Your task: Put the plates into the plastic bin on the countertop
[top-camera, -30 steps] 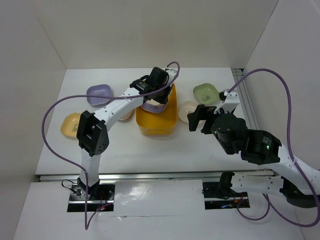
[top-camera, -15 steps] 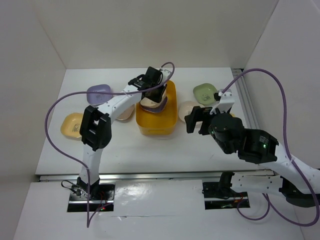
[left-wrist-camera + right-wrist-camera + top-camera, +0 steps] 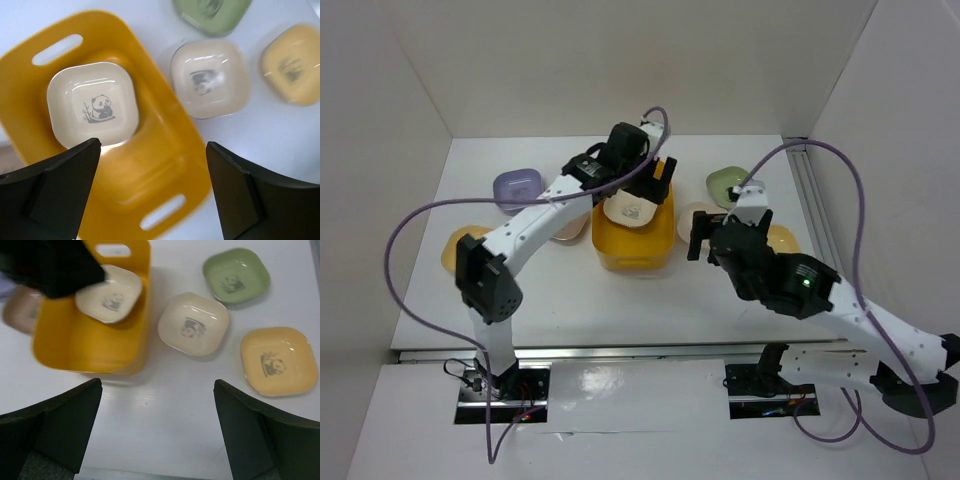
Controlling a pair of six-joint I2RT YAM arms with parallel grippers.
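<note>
Yellow-orange rectangular plastic bin holds 1 cream rounded-square panda-print plate stacked on a purple one; left gripper hangs above it, jaws apart. Right gripper, jaws wide, hovers near a second cream plate on the white countertop. Likely light, stiff, slippery: pinch a rim.

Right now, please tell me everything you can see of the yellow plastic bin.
The plastic bin is a yellow-orange rectangular tub, glossy, with rounded corners and a handle slot at each end. It stands upright on the white countertop. A cream plate with a panda print lies inside, stacked on a purple one; the open left gripper hovers above.
</note>
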